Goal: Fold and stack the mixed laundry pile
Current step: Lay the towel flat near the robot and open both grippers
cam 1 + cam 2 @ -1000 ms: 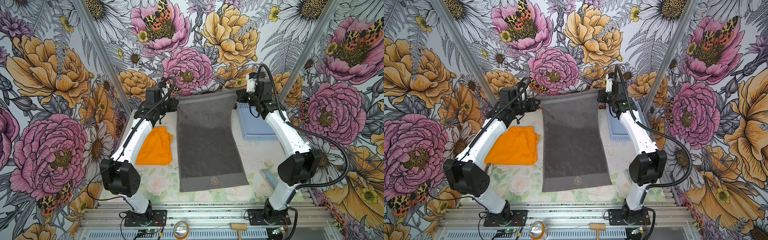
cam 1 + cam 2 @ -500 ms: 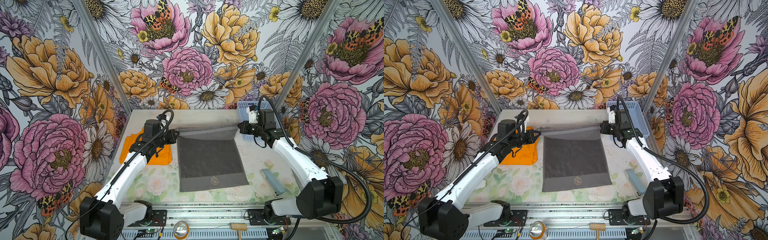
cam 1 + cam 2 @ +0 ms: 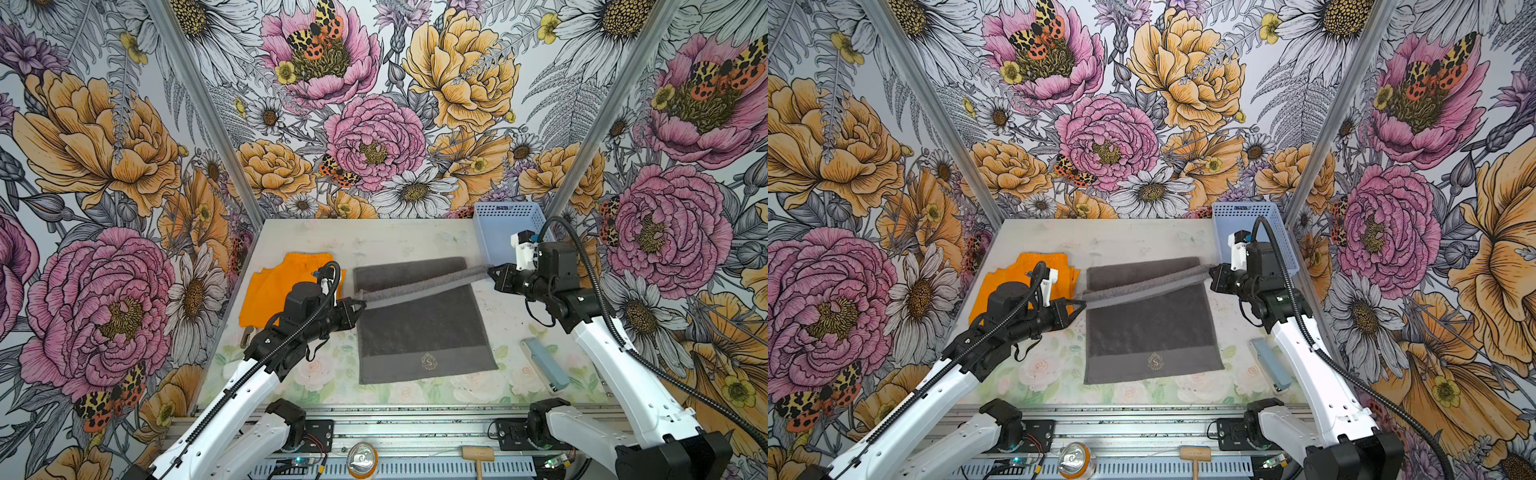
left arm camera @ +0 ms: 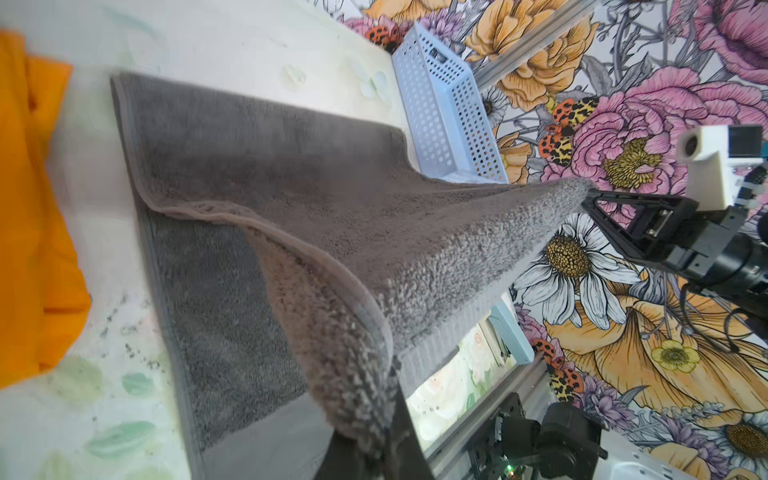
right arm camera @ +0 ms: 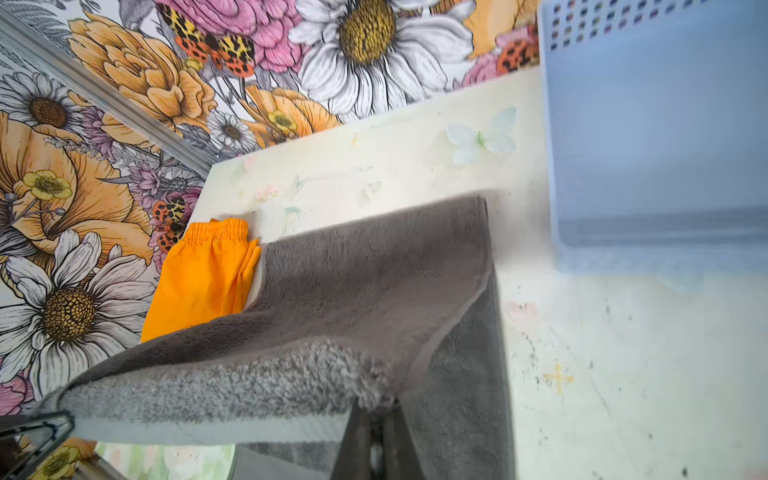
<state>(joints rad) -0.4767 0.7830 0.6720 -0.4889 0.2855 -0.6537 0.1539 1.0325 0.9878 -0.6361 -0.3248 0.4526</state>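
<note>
Dark grey terry towel (image 3: 419, 328) lies in the middle of the pale floral-print table (image 3: 399, 241). Its near half is flat, with the small gold emblem (image 3: 429, 360) close to the front hem. The far half lies doubled back, and its hem is lifted off the surface as a taut band slanting across the cloth. The left gripper (image 3: 360, 305) is pinched tight on the left corner of that raised hem, and the right gripper (image 3: 490, 274) is pinched tight on the right corner, which is farther back. The left wrist view shows pile bunched between the dark fingers (image 4: 399, 436) and the towel (image 4: 291, 187) sloping down to the table. The right wrist view shows the same clamp, with the towel (image 5: 353, 291) draping from the jaws. Bright orange shorts (image 3: 270, 295) lie flat at the left, just beside the towel's left edge with a thin strip of table between them, partly hidden by the left arm. The pale blue perforated plastic basket (image 3: 505, 210) stands in the far right corner, just behind the right gripper. A pale blue flat bar (image 3: 544, 363) lies near the front right; I cannot tell what it is.
</note>
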